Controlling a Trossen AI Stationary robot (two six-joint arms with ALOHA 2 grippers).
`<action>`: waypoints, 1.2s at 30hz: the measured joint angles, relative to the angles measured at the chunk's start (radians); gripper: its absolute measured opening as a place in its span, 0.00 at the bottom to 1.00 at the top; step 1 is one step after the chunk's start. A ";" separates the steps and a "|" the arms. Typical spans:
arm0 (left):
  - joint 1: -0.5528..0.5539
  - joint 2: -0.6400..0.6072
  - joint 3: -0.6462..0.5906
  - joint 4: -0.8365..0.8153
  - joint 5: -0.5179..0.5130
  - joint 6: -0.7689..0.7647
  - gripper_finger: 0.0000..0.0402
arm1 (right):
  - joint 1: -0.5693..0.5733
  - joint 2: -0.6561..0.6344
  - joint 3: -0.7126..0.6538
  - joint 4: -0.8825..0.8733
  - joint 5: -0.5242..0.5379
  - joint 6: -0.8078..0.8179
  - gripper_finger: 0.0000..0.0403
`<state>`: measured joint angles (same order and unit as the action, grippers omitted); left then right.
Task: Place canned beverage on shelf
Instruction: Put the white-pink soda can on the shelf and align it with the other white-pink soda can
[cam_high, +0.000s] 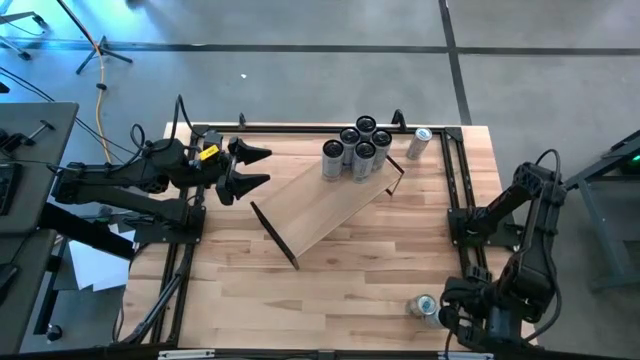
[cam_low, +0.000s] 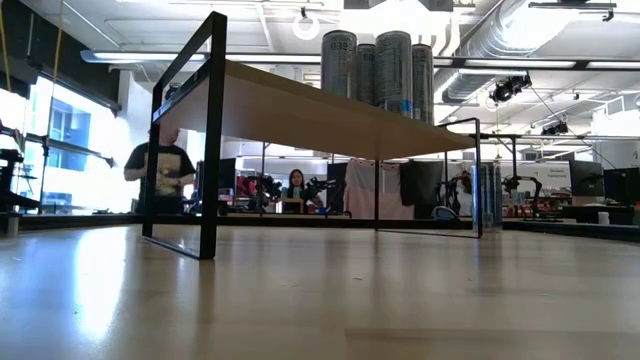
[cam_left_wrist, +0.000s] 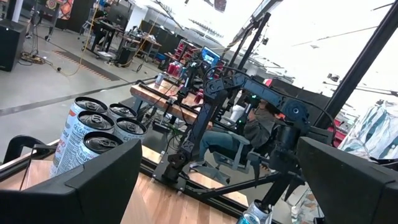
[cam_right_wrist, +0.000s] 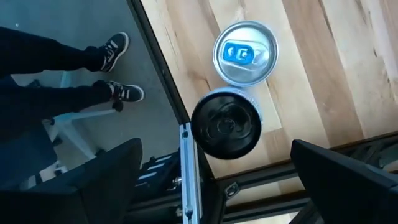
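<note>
The shelf (cam_high: 330, 205), a pale board on black end brackets, stands slantwise in the table's middle (cam_low: 300, 110). Several cans (cam_high: 357, 148) stand upright on its far right end (cam_low: 378, 68) (cam_left_wrist: 93, 134). Two more cans stand side by side at the table's near right corner, one silver-topped (cam_right_wrist: 244, 53) (cam_high: 425, 305) and one black-topped (cam_right_wrist: 225, 126). My right gripper (cam_right_wrist: 217, 168) hangs open above them, pointing down, its fingers above the black-topped can without touching it. My left gripper (cam_high: 265, 167) waits open at the far left, well above the table.
Another can (cam_high: 420, 142) is on the table beyond the shelf's far right end. A black metal frame (cam_high: 455, 180) runs around the table's edges. People are in the room behind, and a person's legs and shoes (cam_right_wrist: 118, 68) show off the table's near side.
</note>
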<state>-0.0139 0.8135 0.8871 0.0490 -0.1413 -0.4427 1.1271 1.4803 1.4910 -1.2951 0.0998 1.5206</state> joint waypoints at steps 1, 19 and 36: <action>0.000 0.000 0.000 0.000 0.000 0.000 0.99 | 0.000 0.000 0.000 -0.007 0.008 -0.001 0.99; 0.000 0.000 0.000 0.000 0.000 0.000 0.99 | -0.003 0.158 0.000 -0.026 -0.002 0.001 0.99; 0.000 0.000 0.000 0.000 0.000 0.000 0.99 | -0.008 0.238 0.000 0.010 -0.009 0.020 0.97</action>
<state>-0.0136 0.8135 0.8871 0.0490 -0.1413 -0.4427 1.1191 1.7184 1.4910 -1.2854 0.0908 1.5406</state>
